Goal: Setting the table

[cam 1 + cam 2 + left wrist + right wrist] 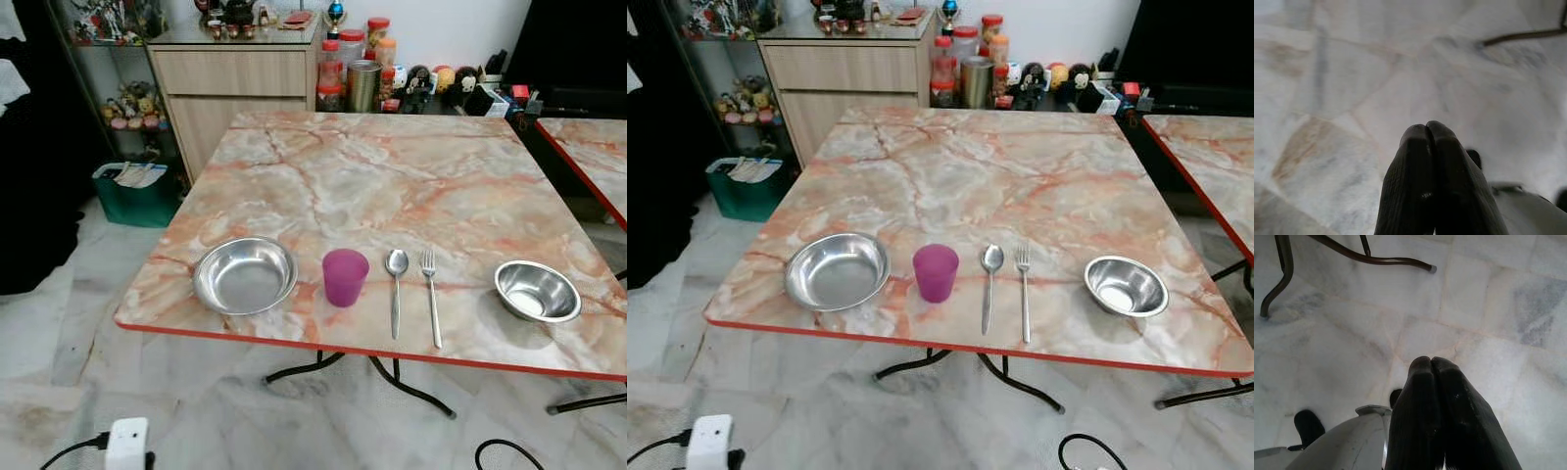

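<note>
Along the near edge of the marble-patterned table (392, 166) stand, from left to right, a wide steel plate-bowl (244, 275), a purple cup (345, 277), a spoon (396, 289), a fork (431, 296) and a small steel bowl (537, 291). The left gripper (1426, 128) hangs over the pale marble floor with its black fingers pressed together, shut on nothing. In the right wrist view the right gripper (1426, 361) also hangs shut and empty above the floor, near the table's black metal legs (1283, 274).
A wooden cabinet (230, 83) and several jars (348, 69) stand beyond the table's far edge. A green bin (137, 191) sits on the floor at far left. A second table (593, 157) is at right. A white part of the left arm and cables show above the near floor.
</note>
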Tool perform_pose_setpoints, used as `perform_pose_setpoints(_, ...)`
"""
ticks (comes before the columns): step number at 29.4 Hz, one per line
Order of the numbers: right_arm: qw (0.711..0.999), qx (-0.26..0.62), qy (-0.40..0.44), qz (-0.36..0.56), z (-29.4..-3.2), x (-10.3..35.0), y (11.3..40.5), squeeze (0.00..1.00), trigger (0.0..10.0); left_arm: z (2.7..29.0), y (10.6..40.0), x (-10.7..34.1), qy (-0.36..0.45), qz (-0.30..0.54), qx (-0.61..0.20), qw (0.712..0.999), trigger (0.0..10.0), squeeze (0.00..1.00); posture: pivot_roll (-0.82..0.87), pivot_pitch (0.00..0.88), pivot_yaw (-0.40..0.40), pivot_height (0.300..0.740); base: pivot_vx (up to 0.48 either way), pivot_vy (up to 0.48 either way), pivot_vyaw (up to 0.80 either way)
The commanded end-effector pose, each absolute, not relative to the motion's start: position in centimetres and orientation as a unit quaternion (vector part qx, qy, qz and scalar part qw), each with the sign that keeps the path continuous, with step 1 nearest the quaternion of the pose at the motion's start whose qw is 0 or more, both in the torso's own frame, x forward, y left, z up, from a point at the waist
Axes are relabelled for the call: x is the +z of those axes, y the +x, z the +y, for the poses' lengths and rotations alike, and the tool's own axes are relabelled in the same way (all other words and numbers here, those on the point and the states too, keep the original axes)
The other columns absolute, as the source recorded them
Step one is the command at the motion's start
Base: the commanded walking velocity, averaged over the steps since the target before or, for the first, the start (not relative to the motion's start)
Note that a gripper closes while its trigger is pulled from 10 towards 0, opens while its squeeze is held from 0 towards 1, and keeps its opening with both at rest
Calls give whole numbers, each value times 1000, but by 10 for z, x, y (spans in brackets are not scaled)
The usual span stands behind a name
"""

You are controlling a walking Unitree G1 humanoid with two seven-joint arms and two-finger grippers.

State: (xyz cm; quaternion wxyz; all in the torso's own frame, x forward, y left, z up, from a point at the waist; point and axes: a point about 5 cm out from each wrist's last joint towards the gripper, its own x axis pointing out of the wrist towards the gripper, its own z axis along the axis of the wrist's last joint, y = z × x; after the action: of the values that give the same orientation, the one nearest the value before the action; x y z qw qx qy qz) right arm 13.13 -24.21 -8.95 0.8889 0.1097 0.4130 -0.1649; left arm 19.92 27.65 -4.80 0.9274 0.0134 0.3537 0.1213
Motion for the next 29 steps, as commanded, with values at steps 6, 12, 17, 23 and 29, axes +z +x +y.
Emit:
perform_pose_setpoints(6,886,-170,118,415,-238,-91,129,0,10000,317,184,-36,27,327,221,919,10000,0,8,112,17,740,0,0,0)
perform_pose_setpoints(12,886,-171,121,415,-237,-92,129,0,10000,326,200,-20,25,281,243,928,10000,0,4,109,22,740,0,0,0)
perform_pose_setpoints(17,885,-171,121,415,-237,-92,129,0,10000,327,201,-18,26,276,247,928,10000,0,4,109,22,740,0,0,0)
perform_pose_setpoints(23,879,-178,119,425,-242,-93,123,0,10000,380,211,34,102,181,431,878,10000,0,3,105,21,740,0,0,0)
perform_pose_setpoints(29,878,-181,119,427,-243,-93,122,0,10000,407,236,100,159,54,475,864,10000,0,5,103,22,740,0,0,0)
